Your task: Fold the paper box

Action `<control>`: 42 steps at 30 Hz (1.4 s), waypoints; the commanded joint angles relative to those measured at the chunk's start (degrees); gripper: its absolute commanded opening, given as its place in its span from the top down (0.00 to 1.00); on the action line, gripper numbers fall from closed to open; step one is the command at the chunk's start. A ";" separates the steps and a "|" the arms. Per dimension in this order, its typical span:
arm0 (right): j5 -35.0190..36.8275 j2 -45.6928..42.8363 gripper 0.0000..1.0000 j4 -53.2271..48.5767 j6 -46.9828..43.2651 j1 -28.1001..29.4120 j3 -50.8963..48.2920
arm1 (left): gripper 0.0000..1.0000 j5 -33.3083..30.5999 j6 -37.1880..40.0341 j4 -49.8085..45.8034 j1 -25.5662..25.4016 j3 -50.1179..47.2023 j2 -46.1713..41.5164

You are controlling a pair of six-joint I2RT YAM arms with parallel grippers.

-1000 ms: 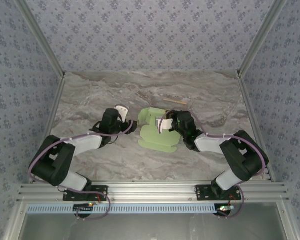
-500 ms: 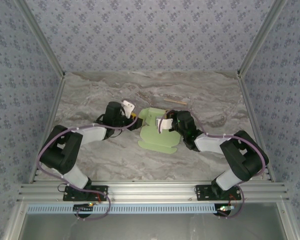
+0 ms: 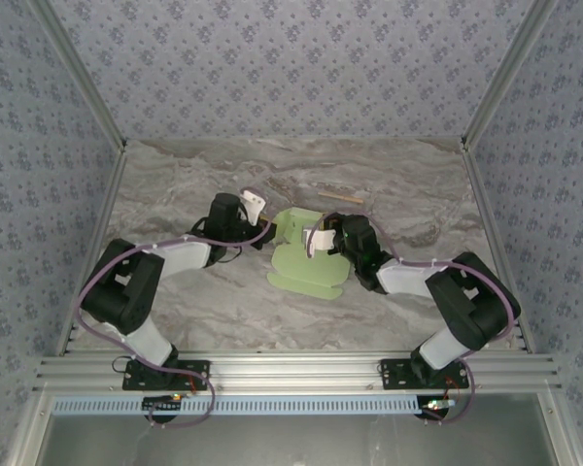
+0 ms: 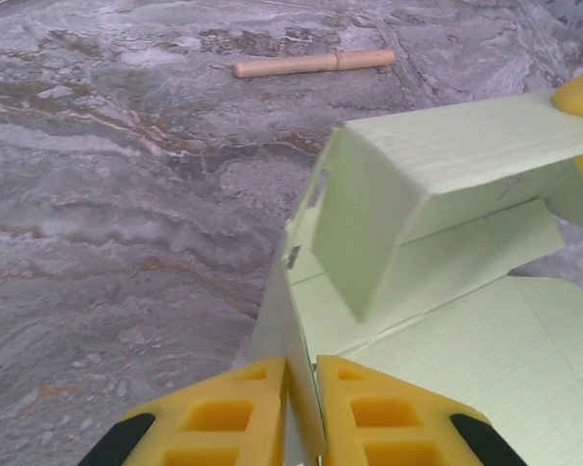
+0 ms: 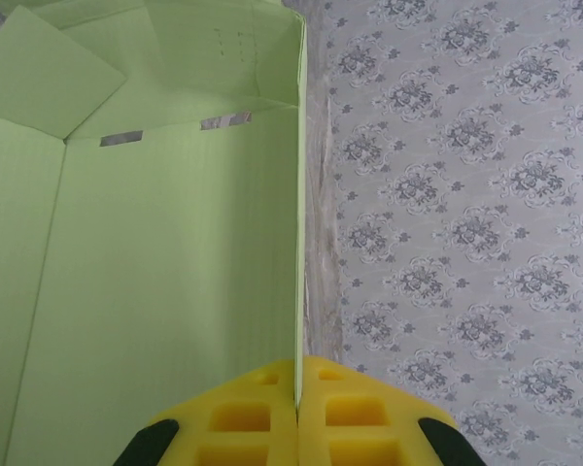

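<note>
I am reaching both arms low across the tabletop (image 3: 175, 194) toward the paper box (image 3: 306, 267), which is lying half-folded just on the near side of the wooden stick (image 4: 311, 64). My left pincer (image 4: 301, 374) is clamping the box's raised left wall, and my right pincer (image 5: 297, 374) is pinching its right wall. A second ago my left arm was sitting farther back from the box, with its pincer apart.

Probably a lab rig: aluminium frame (image 3: 291, 367), wallpapered panels (image 3: 291, 58).
</note>
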 commanded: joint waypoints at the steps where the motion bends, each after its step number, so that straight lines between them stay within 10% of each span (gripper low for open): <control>1: 1.40 0.98 1.00 1.63 -0.21 0.61 1.60 | 0.85 0.94 -3.18 -0.91 -2.38 2.47 -1.68; 23: -2.13 -0.49 1.00 0.17 -0.74 -0.37 0.89 | 0.52 -0.39 0.92 -7.23 -4.96 0.46 -4.72; 42: -2.38 -0.41 1.00 -0.99 -0.67 -0.48 1.41 | 0.41 -5.88 0.45 -7.99 10.62 -6.41 -13.76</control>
